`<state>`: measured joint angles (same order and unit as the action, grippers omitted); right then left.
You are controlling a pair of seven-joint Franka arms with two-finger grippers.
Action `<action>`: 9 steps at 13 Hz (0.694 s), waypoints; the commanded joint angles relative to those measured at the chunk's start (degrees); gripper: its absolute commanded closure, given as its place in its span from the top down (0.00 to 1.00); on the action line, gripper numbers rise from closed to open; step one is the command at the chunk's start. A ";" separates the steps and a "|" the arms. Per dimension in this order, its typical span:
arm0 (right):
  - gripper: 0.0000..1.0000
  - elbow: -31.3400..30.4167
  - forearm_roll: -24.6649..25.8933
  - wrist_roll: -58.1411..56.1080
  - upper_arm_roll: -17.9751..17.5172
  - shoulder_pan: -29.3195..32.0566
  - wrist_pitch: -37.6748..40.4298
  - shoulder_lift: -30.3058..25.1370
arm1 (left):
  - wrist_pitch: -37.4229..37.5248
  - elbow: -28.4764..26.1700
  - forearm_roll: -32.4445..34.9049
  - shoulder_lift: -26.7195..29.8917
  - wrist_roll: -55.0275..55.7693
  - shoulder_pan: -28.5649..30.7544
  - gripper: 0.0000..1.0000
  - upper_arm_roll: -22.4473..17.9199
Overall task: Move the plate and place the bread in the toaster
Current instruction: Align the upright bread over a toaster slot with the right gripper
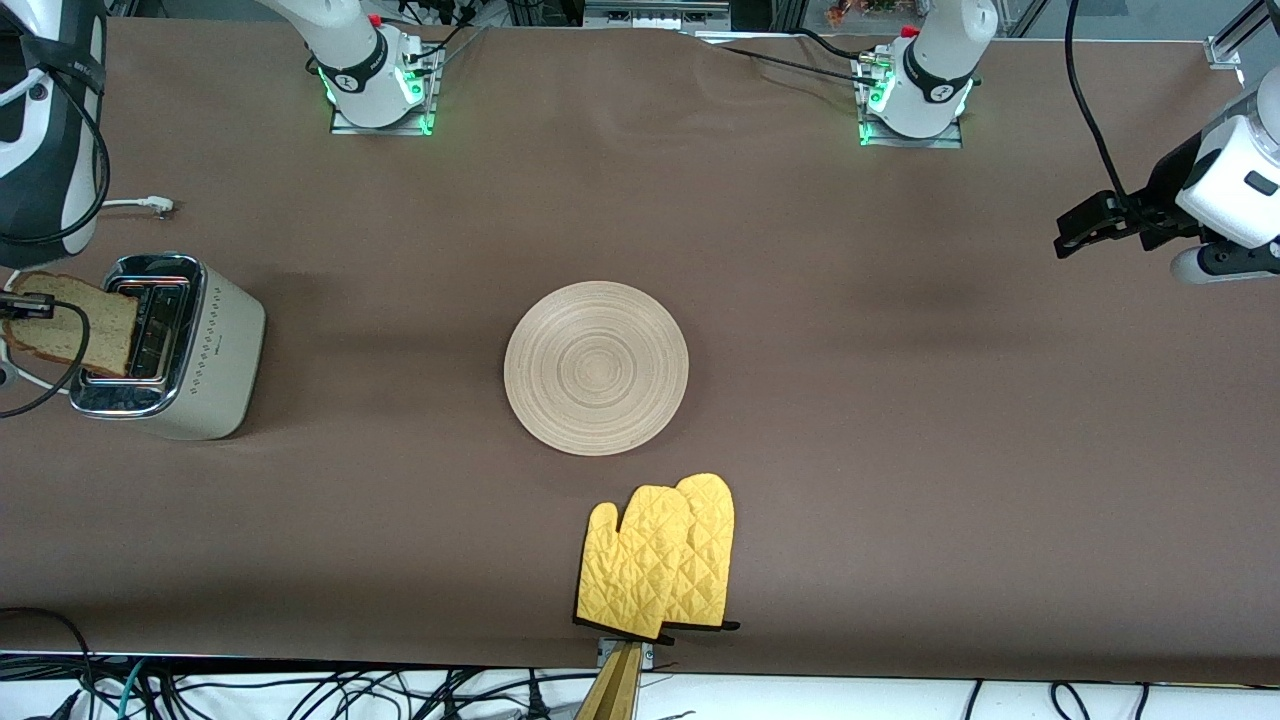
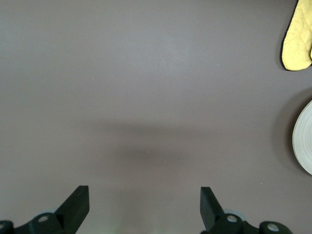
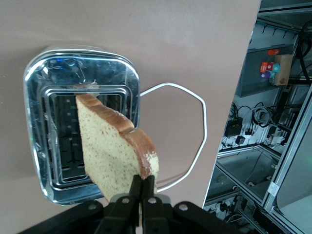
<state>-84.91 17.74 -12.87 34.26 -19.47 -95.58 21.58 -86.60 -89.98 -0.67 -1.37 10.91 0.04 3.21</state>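
My right gripper [image 1: 30,305] is shut on the crust edge of the bread [image 1: 75,325], a light brown slice held tilted over the chrome top of the cream toaster [image 1: 200,360] at the right arm's end of the table. In the right wrist view my right gripper [image 3: 144,183] pinches the bread [image 3: 112,151], whose free corner is over a slot of the toaster [image 3: 53,78]. The pale wooden plate [image 1: 596,367] lies flat at the table's middle. My left gripper [image 1: 1085,228] is open and empty, up over bare table at the left arm's end.
A pair of yellow oven mitts [image 1: 660,555] lies nearer to the front camera than the plate, by the table edge. The toaster's white cord [image 3: 200,126] loops on the table beside it. The left wrist view shows the plate's rim [image 2: 304,139] and a mitt [image 2: 297,39].
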 commanded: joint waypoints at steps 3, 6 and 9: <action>0.00 0.89 0.90 -2.43 0.02 1.80 -1.80 1.18 | 0.56 -0.29 -1.44 0.76 -1.16 0.31 1.00 -0.14; 0.00 0.80 0.81 -3.13 0.02 2.77 -2.86 2.06 | 0.64 -0.29 -1.44 0.76 -1.16 0.31 1.00 -0.14; 0.00 0.71 0.46 -3.04 0.02 3.38 -3.21 2.94 | 0.64 -0.29 -1.44 0.67 -1.16 0.31 1.00 -0.14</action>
<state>-84.91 17.86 -14.70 34.30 -16.82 -98.55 24.03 -86.60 -89.98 -0.70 -1.38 10.91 0.04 3.21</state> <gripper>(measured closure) 0.965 0.000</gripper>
